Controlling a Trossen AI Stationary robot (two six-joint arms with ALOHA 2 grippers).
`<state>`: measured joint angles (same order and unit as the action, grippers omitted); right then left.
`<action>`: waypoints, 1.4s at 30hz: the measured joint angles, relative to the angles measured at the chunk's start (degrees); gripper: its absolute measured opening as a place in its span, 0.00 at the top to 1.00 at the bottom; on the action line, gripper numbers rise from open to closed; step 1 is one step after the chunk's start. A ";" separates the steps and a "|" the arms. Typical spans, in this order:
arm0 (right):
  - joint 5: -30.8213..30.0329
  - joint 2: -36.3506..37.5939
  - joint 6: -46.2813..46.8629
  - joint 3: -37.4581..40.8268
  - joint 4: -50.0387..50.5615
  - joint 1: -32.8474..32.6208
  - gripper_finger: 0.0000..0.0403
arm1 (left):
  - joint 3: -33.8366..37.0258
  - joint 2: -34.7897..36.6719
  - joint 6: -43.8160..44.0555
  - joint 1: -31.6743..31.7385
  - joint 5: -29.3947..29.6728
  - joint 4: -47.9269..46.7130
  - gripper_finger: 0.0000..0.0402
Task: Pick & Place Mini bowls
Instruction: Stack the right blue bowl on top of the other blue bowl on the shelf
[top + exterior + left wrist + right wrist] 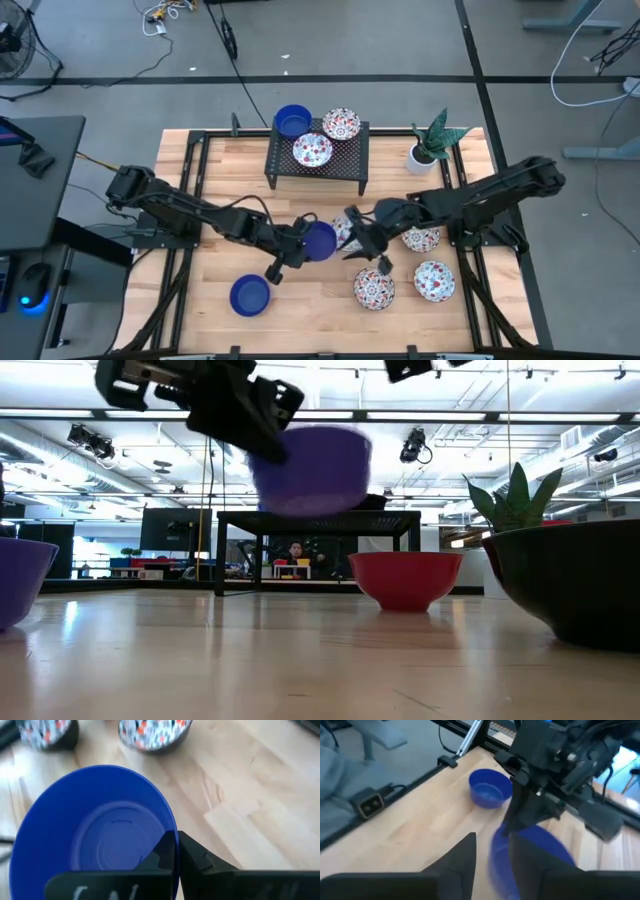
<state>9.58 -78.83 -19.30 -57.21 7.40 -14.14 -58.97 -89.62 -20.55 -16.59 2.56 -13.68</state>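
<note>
My left gripper [303, 246] reaches in from the left to the table's middle and is shut on a glossy blue mini bowl [321, 240]. In the low view that bowl [310, 465] hangs well above the wood. My right gripper [354, 241] is open right beside it, and the bowl's blurred rim [498, 857] shows in the gap between its fingers; I cannot tell if they touch. Another blue bowl [250, 294] sits near the front left. Floral bowls [373, 288] [433, 280] [420, 238] stand on the table at the right. My left gripper holds the blue bowl by its rim [171, 832], one finger inside the hollow and one outside the wall. The fingers come in slanting down from the table's left. The bowl is lifted clear of the table and tipped a little.
A black mesh rack [275, 165] at the far middle carries a blue bowl [292, 121] and two floral bowls [341, 124] [312, 150]. A white pot with a green plant [430, 142] stands at the far right. A floral bowl [343, 226] lies partly under my right gripper.
</note>
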 joint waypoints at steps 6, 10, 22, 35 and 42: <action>-0.15 1.29 9.09 2.17 6.81 -4.04 0.75 | -10.12 -0.01 6.61 -1.38 7.49 -16.60 0.98; -0.15 1.25 13.79 10.57 -2.31 -6.61 0.79 | -19.15 0.48 6.42 0.05 13.11 -26.77 0.98; -2.16 1.22 16.96 30.76 -39.59 -8.03 0.87 | -38.48 0.59 1.68 27.54 14.61 -36.44 0.99; -4.21 1.22 14.75 30.88 -39.58 -7.40 0.89 | -30.98 -1.77 7.56 51.96 -8.07 -22.19 0.98; -4.23 1.22 14.74 30.88 -39.83 -7.29 0.89 | -30.39 -6.59 7.95 52.08 -8.40 -21.19 0.96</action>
<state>5.35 -77.60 -4.57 -26.33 -32.43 -21.43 -89.36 -96.22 -12.60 35.48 -5.84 -34.87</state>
